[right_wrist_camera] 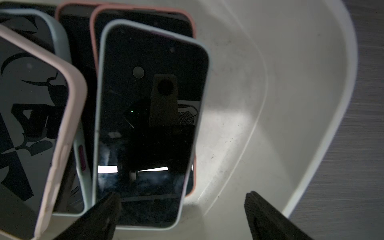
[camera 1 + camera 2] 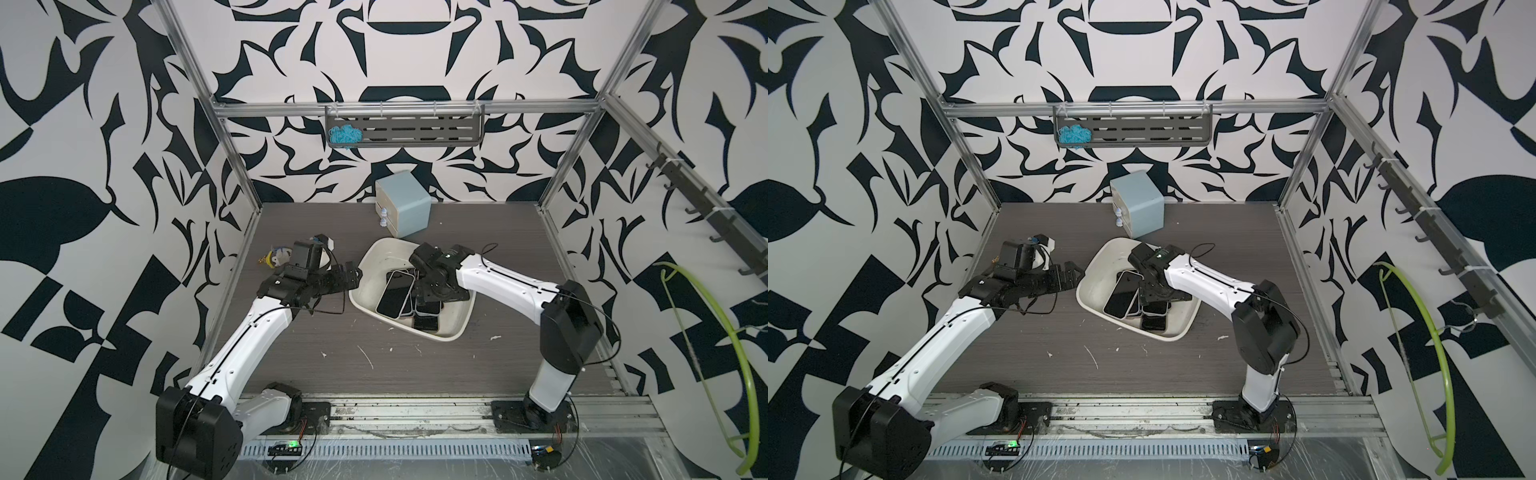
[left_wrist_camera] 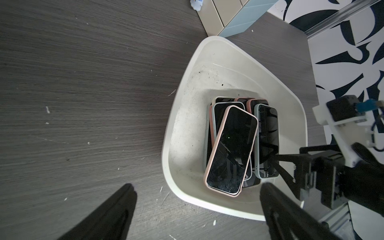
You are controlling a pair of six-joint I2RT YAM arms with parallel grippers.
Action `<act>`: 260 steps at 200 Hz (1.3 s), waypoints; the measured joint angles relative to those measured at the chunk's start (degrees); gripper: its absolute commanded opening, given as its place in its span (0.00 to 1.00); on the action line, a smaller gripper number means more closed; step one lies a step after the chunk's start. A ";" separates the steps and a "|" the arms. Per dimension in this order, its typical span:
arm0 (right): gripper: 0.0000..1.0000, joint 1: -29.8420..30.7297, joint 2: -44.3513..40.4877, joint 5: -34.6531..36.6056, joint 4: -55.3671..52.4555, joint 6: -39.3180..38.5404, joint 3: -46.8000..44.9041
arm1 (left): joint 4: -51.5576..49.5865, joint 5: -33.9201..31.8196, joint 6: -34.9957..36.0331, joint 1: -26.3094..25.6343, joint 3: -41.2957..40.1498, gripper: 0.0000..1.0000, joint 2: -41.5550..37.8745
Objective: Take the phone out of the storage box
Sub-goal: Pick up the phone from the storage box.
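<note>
The storage box (image 2: 453,328) (image 2: 1096,266), a shallow white tub, sits mid-table with several phones stacked face up inside. The top phone (image 2: 395,297) (image 3: 230,151) has a pink case. My left gripper (image 2: 355,277) (image 3: 198,187) hovers open at the tub's left rim, one finger over the table and one over the tub, holding nothing. My right gripper (image 2: 426,297) (image 1: 181,195) reaches down into the storage box (image 1: 270,104), open. One of its fingers is over the end of a light-blue-cased phone (image 1: 149,116), the other over the bare tub floor.
A light-blue drawer unit (image 2: 405,205) stands just behind the tub. Small trinkets (image 2: 276,255) lie behind my left wrist. A grey rack (image 2: 415,131) holding blue yarn (image 2: 345,135) hangs on the back rail. White scraps dot the dark table (image 2: 415,365).
</note>
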 measured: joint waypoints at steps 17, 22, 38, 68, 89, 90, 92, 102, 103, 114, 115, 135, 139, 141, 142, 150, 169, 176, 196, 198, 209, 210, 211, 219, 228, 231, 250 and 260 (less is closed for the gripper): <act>0.99 0.17 2.64 0.17 0.04 0.22 2.80 | -0.02 0.00 -0.11 0.00 -0.50 1.00 -1.20; 0.99 0.17 3.30 0.26 0.04 0.24 3.50 | -0.02 0.00 -0.11 0.00 -0.59 1.00 -1.42; 0.99 0.17 5.03 0.59 0.02 0.35 5.22 | -0.04 0.00 -0.04 0.00 -0.70 1.00 -1.95; 0.99 0.17 7.85 1.11 -0.02 0.37 7.41 | -0.09 -0.07 0.24 0.00 -0.72 1.00 -2.14; 0.98 0.17 8.98 1.20 0.00 0.44 7.48 | -0.20 -0.04 0.39 0.00 -0.83 1.00 -2.16; 0.98 0.17 9.01 1.22 0.00 0.44 7.48 | -0.20 -0.04 0.37 0.00 -0.83 1.00 -2.16; 0.98 0.17 9.09 1.22 0.02 0.44 7.48 | -0.22 -0.04 0.39 0.00 -0.87 1.00 -2.16; 0.97 0.17 9.46 1.22 0.00 0.55 7.48 | -0.39 -0.04 0.37 0.00 -0.94 1.00 -2.25; 0.96 0.17 9.49 1.22 0.00 0.55 7.48 | -0.42 -0.04 0.37 0.00 -0.94 1.00 -2.25; 0.95 0.17 9.73 1.22 0.07 0.70 7.48 | -0.63 -0.04 0.35 0.00 -0.96 1.00 -2.38; 0.95 0.17 9.75 1.22 0.09 0.72 7.48 | -0.66 -0.04 0.37 0.00 -0.96 1.00 -2.38; 0.95 0.17 9.92 1.20 0.42 0.90 7.48 | -1.03 -0.04 0.35 0.00 -0.98 1.00 -2.73; 0.94 0.17 9.92 1.20 0.52 0.90 7.45 | -1.11 -0.07 0.35 0.00 -0.98 1.00 -2.80; 0.94 0.17 9.92 1.22 0.57 0.92 7.45 | -1.18 -0.07 0.35 0.00 -0.98 1.00 -2.82; 0.94 0.17 9.92 1.22 0.59 0.92 7.45 | -1.25 -0.07 0.35 0.00 -0.98 1.00 -2.89; 0.93 0.17 9.92 1.22 0.98 1.01 7.28 | -1.53 -0.07 0.35 0.00 -1.01 1.00 -3.06; 0.93 0.17 9.64 1.25 2.40 1.25 6.60 | -2.38 -0.22 0.31 0.00 -1.05 1.00 -3.69; 0.92 0.17 9.44 1.22 2.86 1.27 6.19 | -2.64 -0.24 0.24 0.00 -1.05 1.00 -3.93; 0.90 0.13 8.85 1.25 4.11 1.31 5.05 | -3.34 -0.26 0.09 0.00 -1.20 1.00 -4.70; 0.90 0.13 8.79 1.29 4.17 1.38 4.96 | -3.37 -0.26 0.07 0.00 -1.22 1.00 -4.76; 0.89 0.11 8.33 1.36 5.14 1.51 4.15 | -3.43 -0.28 -0.07 0.00 -1.57 1.00 -5.25; 0.89 0.13 8.31 1.36 5.18 1.51 4.11 | -3.45 -0.28 -0.09 0.00 -1.64 1.00 -5.31; 0.89 0.13 8.24 1.38 5.31 1.53 3.98 | -3.48 -0.28 -0.11 0.00 -1.66 1.00 -5.33; 0.87 0.13 7.91 1.40 5.88 1.66 3.43 | -3.85 -0.33 -0.28 0.00 -1.84 1.00 -5.60; 0.85 0.13 7.56 1.42 6.45 1.90 2.84 | -4.26 -0.42 -0.39 0.00 -1.88 1.00 -5.79; 0.84 0.13 7.43 1.42 6.71 1.92 2.60 | -4.37 -0.44 -0.48 0.00 -1.88 1.00 -5.81; 0.79 0.13 6.75 1.51 7.87 2.56 1.44 | -4.90 -0.50 -0.87 0.00 -1.90 1.00 -6.16; 0.76 0.13 6.29 1.66 8.41 2.91 0.79 | -5.09 -0.50 -1.09 0.00 -1.90 1.00 -6.27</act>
